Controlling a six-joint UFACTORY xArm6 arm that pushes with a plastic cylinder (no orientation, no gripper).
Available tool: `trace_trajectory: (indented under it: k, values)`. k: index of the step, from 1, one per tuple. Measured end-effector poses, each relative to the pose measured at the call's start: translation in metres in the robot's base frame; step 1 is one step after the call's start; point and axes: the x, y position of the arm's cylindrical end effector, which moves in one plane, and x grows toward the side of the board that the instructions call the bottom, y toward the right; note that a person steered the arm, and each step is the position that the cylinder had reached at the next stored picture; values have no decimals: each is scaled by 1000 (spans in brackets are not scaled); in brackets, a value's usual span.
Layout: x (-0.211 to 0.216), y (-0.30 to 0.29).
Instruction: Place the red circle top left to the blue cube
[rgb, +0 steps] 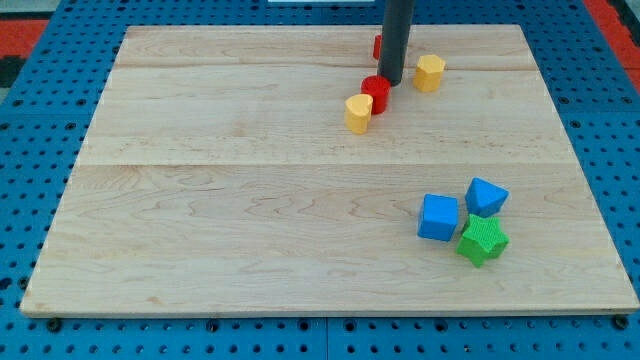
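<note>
One dark rod enters from the view's top edge and stands upright, with my tip (390, 82) set down on the bench (250, 210) at the upper right side of the red circle (376, 92), touching it or just beside it. No pincer is fitted to this arm, so nothing is clasped; the rod only bears against blocks. The red circle lies in the upper middle of the bench, well apart from the blue cube (438, 217), which sits at the lower right. A yellow block (358, 113) is touching or just beside the red circle at its lower left. A second yellow block (430, 72) stands near the tip on the view's right. A second blue block (487, 196) is just beside the blue cube at its upper right, and a green block (483, 240) adjoins both at the lower right. The bench surface to the upper left of the blue cube is bare wood, as is the whole left half. A second red block (378, 46) shows only as a sliver at the rod's left side; its shape cannot be determined. The rod's upper part is cut off by the view's top.
</note>
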Motion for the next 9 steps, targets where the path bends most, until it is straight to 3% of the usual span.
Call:
trace_trajectory:
  k: [1,3,4,6,7,8,9]
  values:
    - [61,9]
    - [4,14]
    - [31,-22]
    - [111,-18]
    - [62,-18]
    - [33,-56]
    - [65,-72]
